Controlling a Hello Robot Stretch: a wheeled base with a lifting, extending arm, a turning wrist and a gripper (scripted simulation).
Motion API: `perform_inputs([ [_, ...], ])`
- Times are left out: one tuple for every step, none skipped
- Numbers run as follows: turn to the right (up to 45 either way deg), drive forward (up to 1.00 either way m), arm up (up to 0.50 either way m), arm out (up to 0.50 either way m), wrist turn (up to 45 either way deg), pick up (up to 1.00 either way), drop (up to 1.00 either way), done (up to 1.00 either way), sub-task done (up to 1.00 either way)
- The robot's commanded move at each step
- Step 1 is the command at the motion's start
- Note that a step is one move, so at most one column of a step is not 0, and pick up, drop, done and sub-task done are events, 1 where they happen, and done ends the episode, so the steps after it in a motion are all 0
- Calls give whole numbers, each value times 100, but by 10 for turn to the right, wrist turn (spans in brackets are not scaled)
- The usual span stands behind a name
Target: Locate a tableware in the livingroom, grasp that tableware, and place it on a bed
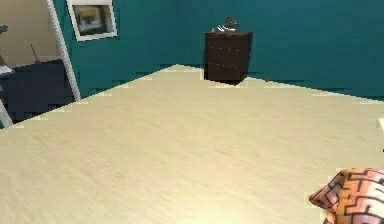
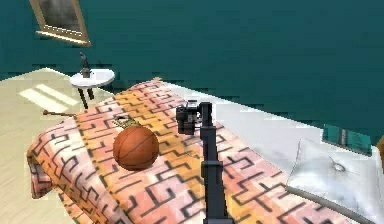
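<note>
You see a dark dresser [image 1: 228, 56] upper centre against the teal wall [image 1: 310, 40], a framed picture [image 1: 92, 18] upper left, and patterned bedding [image 1: 350, 198] lower right.

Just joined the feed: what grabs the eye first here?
An orange basketball lies on the bed with the orange-patterned cover in the arm side view, with the tool up and right of it. In the forward view, a dark dresser stands against the teal wall at the room's corner.

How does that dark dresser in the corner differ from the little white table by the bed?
The dresser is dark brown and boxy, with drawers; the table is white, with a round top on thin legs. Each bears a small dark item on top.
</note>
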Motion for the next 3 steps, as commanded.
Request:
perform_inputs([
  [0, 0, 10, 0, 0, 0, 0, 0, 0],
  [0, 0, 0, -8, 0, 0, 0, 0, 0],
  [0, 0, 0, 0, 0, 0, 0, 100, 0],
])
